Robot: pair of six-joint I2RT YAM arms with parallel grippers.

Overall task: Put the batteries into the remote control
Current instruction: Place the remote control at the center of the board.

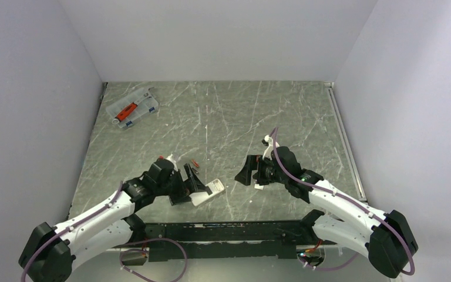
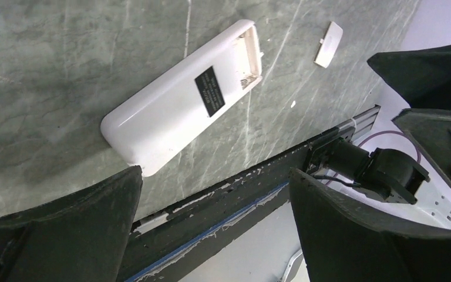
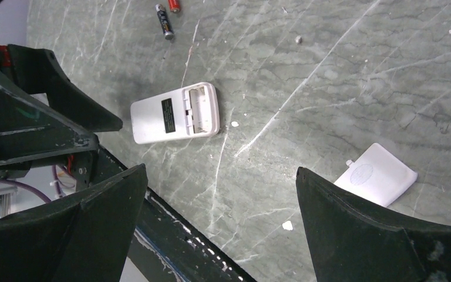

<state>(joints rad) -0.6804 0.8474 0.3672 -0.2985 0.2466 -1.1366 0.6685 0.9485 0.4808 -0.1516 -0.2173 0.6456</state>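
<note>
Remote [image 3: 175, 113]: face down, bay open (cover [image 3: 377, 174] off, lying well apart), ready for loading.
Batteries [image 3: 165, 24]: loose beyond remote, unloaded.
Left gripper [image 2: 214, 176]: wide, empty, beside remote.
Right gripper [image 3: 220, 170]: wide, empty, facing remote.

White arms [image 1: 97, 218] with black joints, black fingers [image 2: 64, 235], purple cables [image 2: 387, 133].

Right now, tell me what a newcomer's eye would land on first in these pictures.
The white remote control lies face down near the near edge of the table, its battery compartment open and empty. Two batteries lie loose just beyond it, and the detached white cover rests off to its right. A clear case holding a red tool sits at the far left.
</note>
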